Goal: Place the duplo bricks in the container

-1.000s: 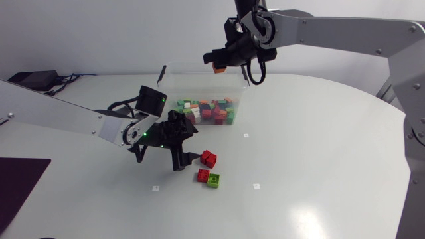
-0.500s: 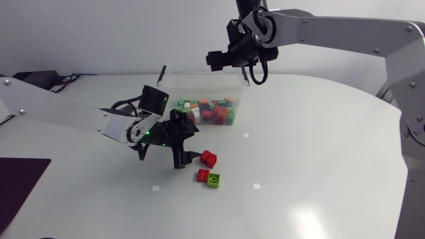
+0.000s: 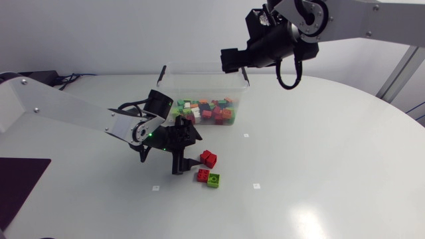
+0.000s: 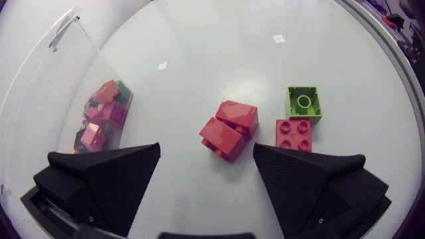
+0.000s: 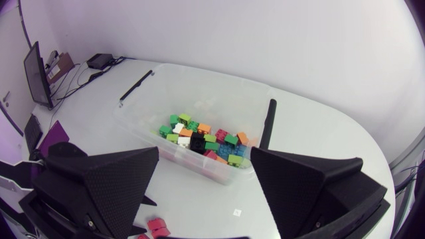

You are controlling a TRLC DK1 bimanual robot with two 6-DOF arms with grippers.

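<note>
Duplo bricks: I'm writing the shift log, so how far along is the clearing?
Done: most bricks lie in the container. In hand: nothing; the left pincer is open by two red bricks, the right pincer open above the container. Left: those two bricks, another red brick and a green brick on the table.

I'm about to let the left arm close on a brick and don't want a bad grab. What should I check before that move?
1. Left gripper open: ok.
2. Two red bricks ahead of the gap between its fingers, untouched: ok.
3. Other red brick and green brick clear of the closing finger: cannot tell; the red one lies close ahead of it.
4. Right gripper open, holding nothing: ok.
5. Container has room above its bricks: ok.
</note>
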